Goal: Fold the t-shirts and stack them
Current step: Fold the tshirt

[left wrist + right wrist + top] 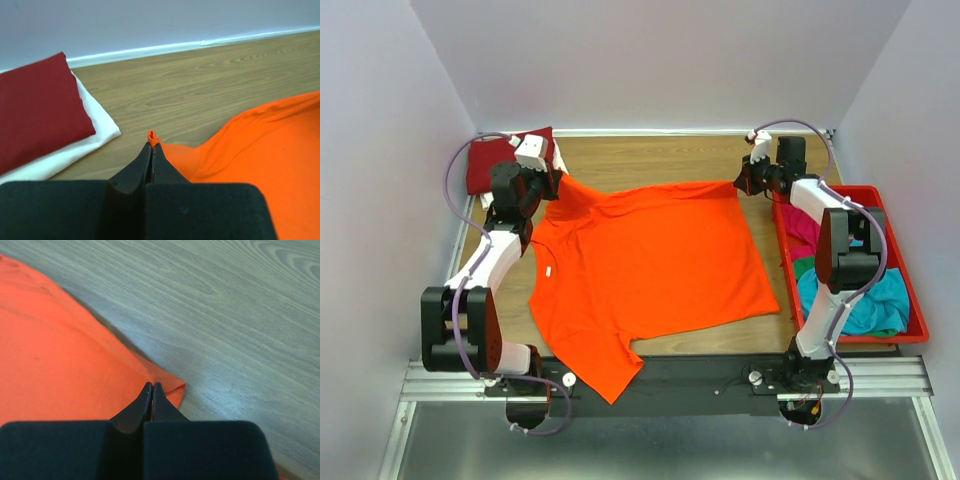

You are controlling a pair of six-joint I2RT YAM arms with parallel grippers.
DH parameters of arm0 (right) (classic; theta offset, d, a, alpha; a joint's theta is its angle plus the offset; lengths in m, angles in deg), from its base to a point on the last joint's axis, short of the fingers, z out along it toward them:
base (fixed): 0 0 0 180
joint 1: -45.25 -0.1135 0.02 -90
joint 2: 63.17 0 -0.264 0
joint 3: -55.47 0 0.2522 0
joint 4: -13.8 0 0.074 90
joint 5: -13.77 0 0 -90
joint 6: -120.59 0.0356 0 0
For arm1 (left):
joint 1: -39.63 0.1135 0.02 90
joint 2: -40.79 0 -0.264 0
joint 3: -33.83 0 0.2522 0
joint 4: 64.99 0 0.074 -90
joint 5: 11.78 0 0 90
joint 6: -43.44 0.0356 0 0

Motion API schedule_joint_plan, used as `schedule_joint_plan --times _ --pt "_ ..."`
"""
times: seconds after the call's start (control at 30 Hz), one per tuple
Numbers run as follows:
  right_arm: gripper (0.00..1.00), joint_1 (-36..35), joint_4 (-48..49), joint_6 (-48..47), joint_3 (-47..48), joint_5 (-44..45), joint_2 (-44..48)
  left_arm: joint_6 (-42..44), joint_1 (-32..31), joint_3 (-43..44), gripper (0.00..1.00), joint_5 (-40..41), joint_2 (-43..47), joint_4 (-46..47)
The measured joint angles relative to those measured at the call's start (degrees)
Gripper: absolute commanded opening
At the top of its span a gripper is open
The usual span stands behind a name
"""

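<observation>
Fingers of the left gripper [151,146] are pressed tight together on a small nub of orange cloth that pokes out just past their tips. The right gripper [152,385] is clamped the same way on a flat corner of the same cloth.

Both hold the orange t-shirt [650,260], which lies spread on the wooden table [650,155]. Its long axis runs left to right, collar end toward the left arm and hem toward the right arm. The two pinched corners mark the ends of the shirt's far edge, so the whole body of cloth lies nearer the arm bases than the fingers. Any fold would likely carry that far edge toward the near side. Neither arm is the closer one — each holds its own end.

A folded dark red t-shirt [35,110] rests on a folded white t-shirt [97,131] in the far left corner, just beyond the left gripper. A red tray [912,300] at the right holds a teal t-shirt [868,302] and a magenta t-shirt [800,228], heaped loosely.

Hard to make out: the far sleeve, which seems gathered into the left grip, and how deep either pinch goes. The near sleeve hangs over the table's near edge. The right arm covers part of the tray — the magenta cloth still shows plainly.
</observation>
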Motion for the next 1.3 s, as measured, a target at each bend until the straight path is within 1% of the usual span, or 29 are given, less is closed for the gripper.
schedule_joint_plan --times 0.17,0.33,0.7,1.1,1.3 --pt "0.01 0.0 0.0 -0.1 0.0 0.0 0.3 0.0 0.0 1.0 0.0 0.0 -4.2 -0.6" --pt "0.01 0.0 0.0 -0.6 -0.8 0.2 0.8 0.1 0.0 1.0 0.0 0.0 -4.1 -1.4" --pt "0.01 0.0 0.0 -1.1 -1.1 3.2 0.8 0.1 0.0 -3.0 0.0 1.1 4.8 -4.2" --pt "0.01 0.0 0.0 -1.1 -1.6 6.3 0.8 0.2 0.0 -3.3 0.0 3.1 5.7 -7.8" --pt "0.01 0.0 0.0 -1.1 -1.6 7.4 0.8 0.2 0.0 -5.5 0.0 4.0 10.8 -10.1"
